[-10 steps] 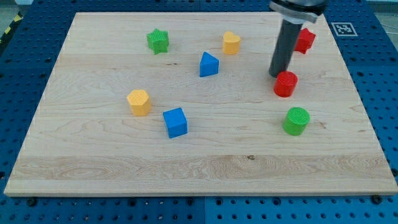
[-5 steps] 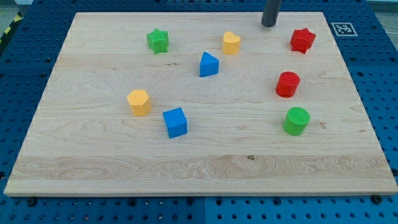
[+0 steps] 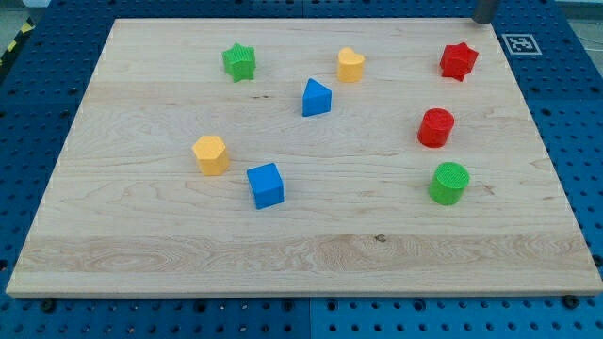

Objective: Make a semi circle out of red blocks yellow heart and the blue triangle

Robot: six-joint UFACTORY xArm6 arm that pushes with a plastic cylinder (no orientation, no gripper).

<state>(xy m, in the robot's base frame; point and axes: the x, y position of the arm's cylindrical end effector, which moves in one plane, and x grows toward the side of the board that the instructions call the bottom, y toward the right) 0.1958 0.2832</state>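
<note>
While my tip (image 3: 483, 20) sits at the view's top edge, above the red star (image 3: 459, 60), the red cylinder (image 3: 435, 127) lies below that; the yellow heart (image 3: 350, 64) and blue triangle (image 3: 316, 97) lie leftward. No jaws; no readable writing.

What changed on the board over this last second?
My tip left the red cylinder block and withdrew to the view's top right corner, past the red star block. The red cylinder shifted barely, if at all; every other block stayed put.
</note>
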